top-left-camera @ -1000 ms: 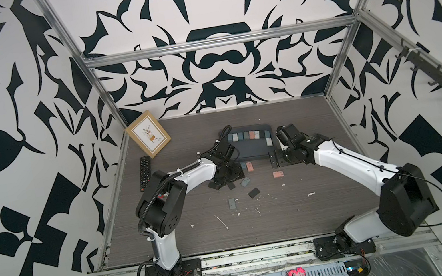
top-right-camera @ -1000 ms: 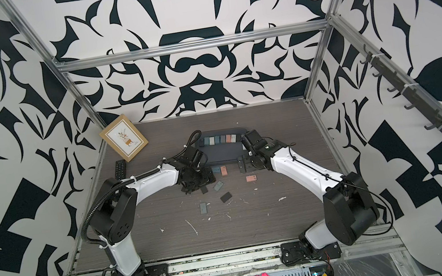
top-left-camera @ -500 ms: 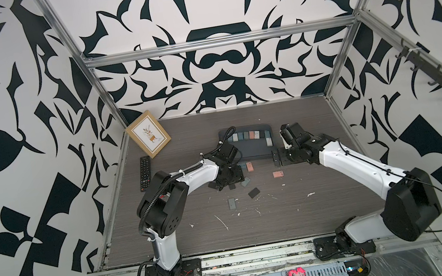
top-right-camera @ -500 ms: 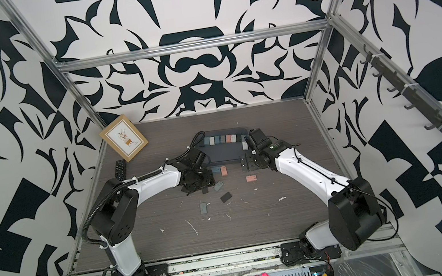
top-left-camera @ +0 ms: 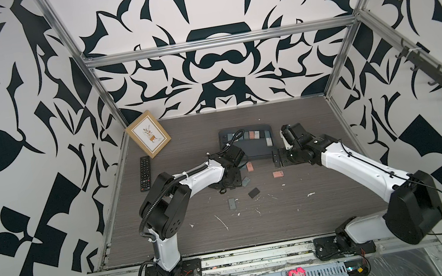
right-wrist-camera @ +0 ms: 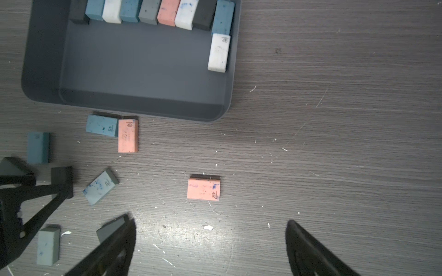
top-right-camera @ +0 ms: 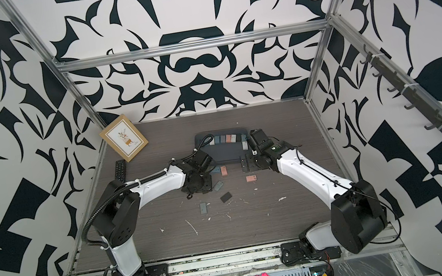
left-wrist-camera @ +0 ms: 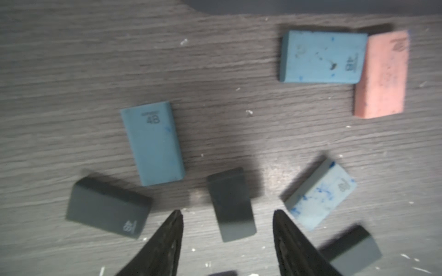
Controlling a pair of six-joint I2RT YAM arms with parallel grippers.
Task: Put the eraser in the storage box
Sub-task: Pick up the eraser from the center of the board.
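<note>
Currently ten erasers (right-wrist-camera: 167, 12) sit in one storage box (right-wrist-camera: 143, 62).

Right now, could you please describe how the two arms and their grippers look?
Left arm and right arm: white links, black joints. Ribbed black hose along the left, thin black cable along the right. Left gripper and right gripper: black, tapered.

Twin high views over table (top-left-camera: 286, 218); wrist views close, seemingly downward.
</note>
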